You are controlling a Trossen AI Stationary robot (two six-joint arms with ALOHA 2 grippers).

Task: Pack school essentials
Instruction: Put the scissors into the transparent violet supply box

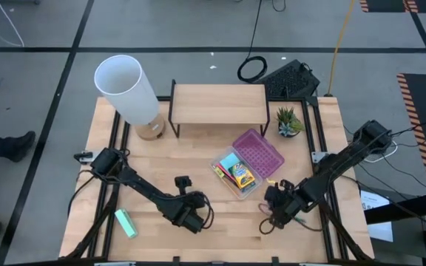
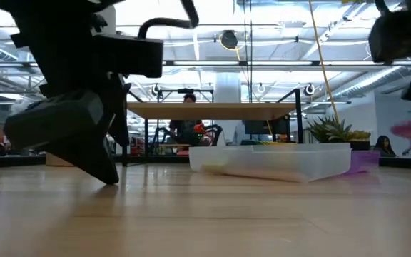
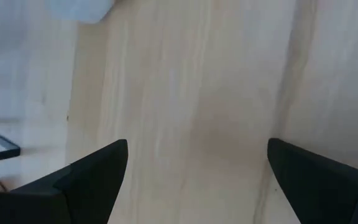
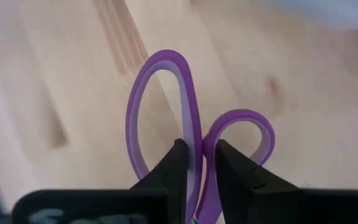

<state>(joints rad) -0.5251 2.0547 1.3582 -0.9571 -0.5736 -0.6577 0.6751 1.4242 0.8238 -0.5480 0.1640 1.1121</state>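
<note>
Two dark jointed arms are showing over the wooden table (image 1: 198, 185).
The left gripper (image 3: 191, 180) is showing wedge-shaped matte black fingers; the right gripper (image 4: 197, 163) is showing narrow black fingers; thin cables are running along the arms.

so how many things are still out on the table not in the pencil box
2 visible: a green item near the front left edge, and the purple-handled scissors pinched in the right gripper, front right. Smaller pieces may be hidden under the arms.
</note>
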